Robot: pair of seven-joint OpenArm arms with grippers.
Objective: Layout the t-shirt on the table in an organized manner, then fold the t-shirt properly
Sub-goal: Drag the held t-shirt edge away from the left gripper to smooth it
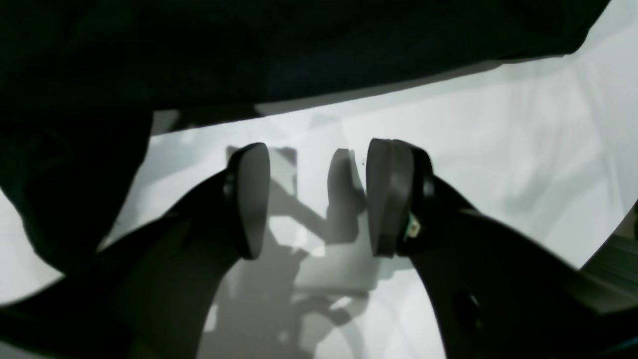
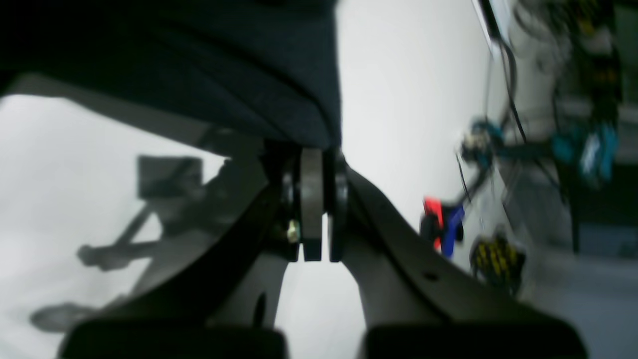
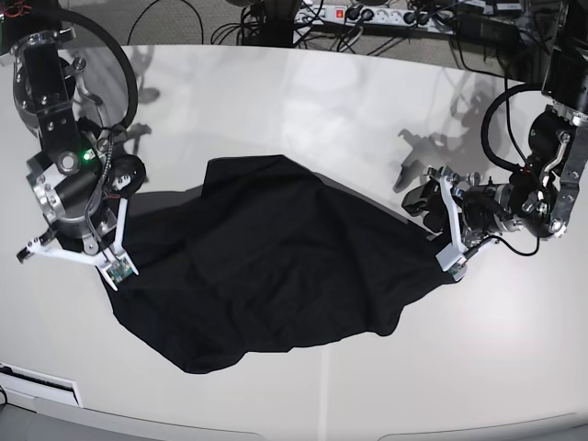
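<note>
The black t-shirt (image 3: pixel 276 257) lies spread but rumpled across the middle of the white table (image 3: pixel 303 101). My right gripper (image 3: pixel 133 179) is at the shirt's left edge. In the right wrist view that gripper (image 2: pixel 317 159) is shut, with the shirt's dark cloth (image 2: pixel 224 75) running down into its tips. My left gripper (image 3: pixel 421 197) hovers at the shirt's right edge. Seen from the left wrist, this gripper (image 1: pixel 319 199) is open with only bare table (image 1: pixel 498 149) between its pads. The t-shirt (image 1: pixel 299 50) lies just past and to the left of the pads.
A power strip (image 3: pixel 367 14) and tangled cables lie beyond the table's far edge. Cables and coloured connectors (image 2: pixel 443 224) show past the table rim in the right wrist view. A white strip (image 3: pixel 37 381) sits at the front left corner.
</note>
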